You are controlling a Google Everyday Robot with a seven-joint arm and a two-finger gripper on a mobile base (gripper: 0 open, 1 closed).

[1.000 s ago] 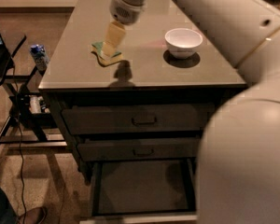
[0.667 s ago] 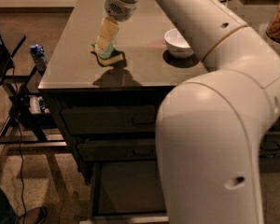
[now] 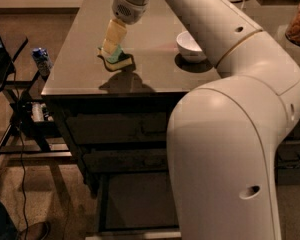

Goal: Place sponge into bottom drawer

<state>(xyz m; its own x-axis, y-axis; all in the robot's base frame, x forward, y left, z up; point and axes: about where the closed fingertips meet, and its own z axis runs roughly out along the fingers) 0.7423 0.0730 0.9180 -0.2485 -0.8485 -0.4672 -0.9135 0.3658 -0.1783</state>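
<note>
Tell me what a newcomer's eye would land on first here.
The huge white robot arm fills the right foreground. Its gripper is over the left-middle of the cabinet top, open above the green-and-yellow sponge, with a white bowl to the right. Below, the bottom drawer stands open.

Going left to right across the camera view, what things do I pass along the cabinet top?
Blue can beside the cabinet → gripper open above the sponge → white bowl.
</note>
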